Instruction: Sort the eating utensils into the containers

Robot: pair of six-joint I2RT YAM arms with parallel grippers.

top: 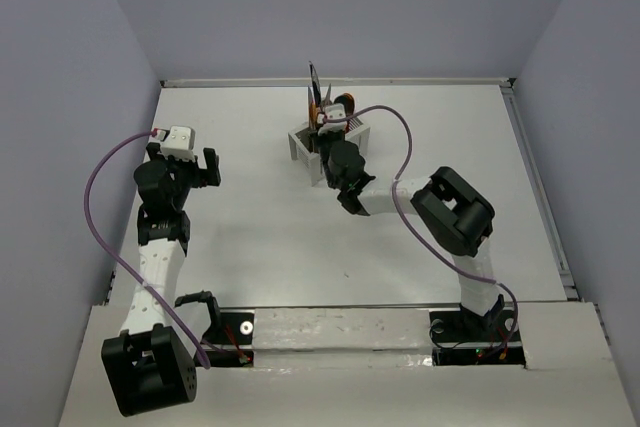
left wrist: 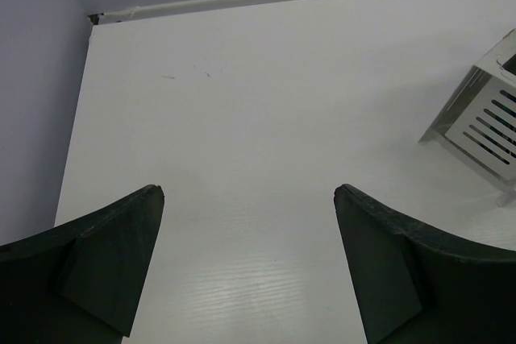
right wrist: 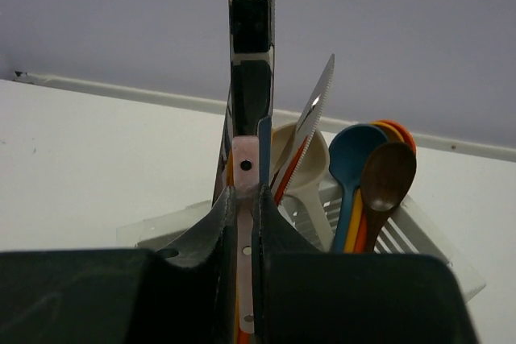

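Note:
The containers are one white slotted caddy [top: 303,139] [left wrist: 482,122] [right wrist: 403,239] standing at the back middle of the table. Several eating utensils stand upright in it: a black knife [right wrist: 250,54], a grey serrated knife [right wrist: 319,102], a beige spoon [right wrist: 295,155], a blue spoon [right wrist: 355,155], a brown spoon [right wrist: 389,175] and an orange spoon [right wrist: 401,129]. My right gripper [top: 330,140] [right wrist: 246,192] sits right over the caddy, shut on the flat pale pink handle of a utensil [right wrist: 246,165] with small holes; its lower end is hidden. My left gripper [top: 207,167] [left wrist: 250,192] hovers wide open over bare table to the left, holding nothing.
A raised white rim [top: 330,81] runs along the table's back edge, with grey walls behind and at both sides. A purple cable [top: 100,197] loops beside the left arm, and another [top: 400,132] arcs over the right arm.

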